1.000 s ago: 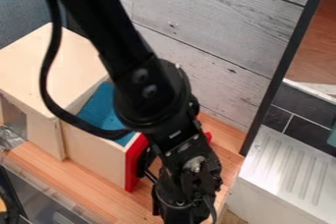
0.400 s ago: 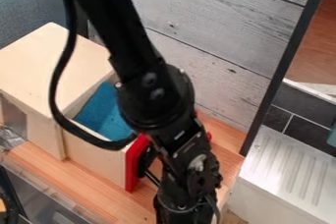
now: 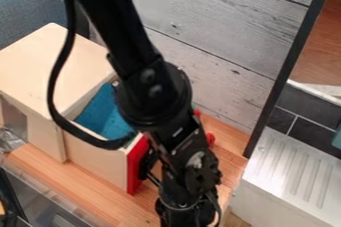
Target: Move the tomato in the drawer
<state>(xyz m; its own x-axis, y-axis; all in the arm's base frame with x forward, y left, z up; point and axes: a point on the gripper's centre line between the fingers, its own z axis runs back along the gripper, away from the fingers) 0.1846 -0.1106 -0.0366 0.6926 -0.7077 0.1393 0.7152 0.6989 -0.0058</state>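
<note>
You are having a pale wooden drawer [image 3: 96, 164] with blue lining standing open from its light wooden box [image 3: 53, 66], and the black jointed arm [image 3: 156, 94] is hanging over its red front panel [image 3: 137, 166]. About the jaws, I cannot tell how wide they are standing or whether they are gripping anything. Just beside the arm's lower part a small rounded red shape [image 3: 211, 140] is peeking out; it may be being the tomato, but I cannot tell this surely. If the jaws are holding the tomato, you are risking a drop outside, because the front panel's rim is lying between the lower arm and the blue bottom. The thick black cable [image 3: 52, 91] is looping over the drawer's near side, so it could be catching on this edge when you are swinging inward. A low wrist could also be pushing the panel and closing the drawer. The grey plank-patterned wall [image 3: 213, 61] is limiting you behind, so you are probably needing height first; more room is opening toward the near edge of the wooden surface [image 3: 73, 183].
</note>
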